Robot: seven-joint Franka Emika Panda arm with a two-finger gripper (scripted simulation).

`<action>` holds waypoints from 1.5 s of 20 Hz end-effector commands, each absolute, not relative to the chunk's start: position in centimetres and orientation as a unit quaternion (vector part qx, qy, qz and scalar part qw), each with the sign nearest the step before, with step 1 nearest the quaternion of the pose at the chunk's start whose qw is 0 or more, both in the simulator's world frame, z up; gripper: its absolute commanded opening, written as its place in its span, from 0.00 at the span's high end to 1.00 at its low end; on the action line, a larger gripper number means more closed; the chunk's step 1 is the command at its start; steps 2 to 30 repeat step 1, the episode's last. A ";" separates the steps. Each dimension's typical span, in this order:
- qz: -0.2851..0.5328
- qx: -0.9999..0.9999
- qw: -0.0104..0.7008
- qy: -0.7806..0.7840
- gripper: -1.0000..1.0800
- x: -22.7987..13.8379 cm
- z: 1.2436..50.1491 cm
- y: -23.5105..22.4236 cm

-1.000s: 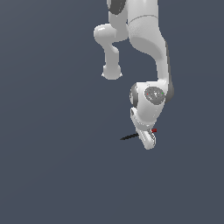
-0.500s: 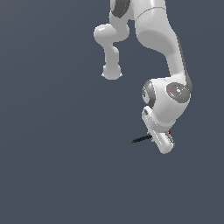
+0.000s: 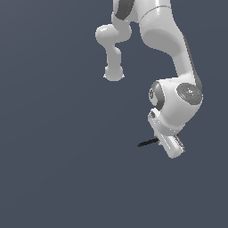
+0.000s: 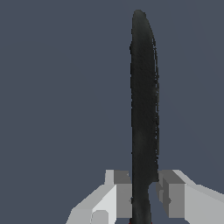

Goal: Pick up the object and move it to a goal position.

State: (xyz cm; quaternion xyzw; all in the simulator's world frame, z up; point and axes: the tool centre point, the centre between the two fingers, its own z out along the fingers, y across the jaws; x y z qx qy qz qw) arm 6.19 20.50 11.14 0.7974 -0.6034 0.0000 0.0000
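Note:
The object is a knife with a flat black blade (image 3: pixel 148 143) that sticks out of the white gripper (image 3: pixel 165 141) toward the exterior view's left. A speck of red (image 3: pixel 178 134) shows behind the hand. In the wrist view the knife (image 4: pixel 144 109) runs between the two grey fingertips, and the gripper (image 4: pixel 144 192) is shut on it, with one pad (image 4: pixel 124 192) against it on one side and a narrow gap at the other pad (image 4: pixel 168 192). The knife hangs above the plain grey floor.
The white arm (image 3: pixel 173 49) reaches down from the top of the exterior view, with a bent link (image 3: pixel 113 49) behind it. The flat grey floor (image 3: pixel 53 169) fills the rest of the view.
The gripper and the knife have moved toward the exterior view's right and slightly down. The grip on the knife has not changed.

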 end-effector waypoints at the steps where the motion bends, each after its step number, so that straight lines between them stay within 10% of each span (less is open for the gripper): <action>1: 0.000 0.797 0.000 -0.604 1.00 6.2 11.1 20.5; 30: 0.000 0.797 0.000 -0.604 1.00 6.2 11.1 20.5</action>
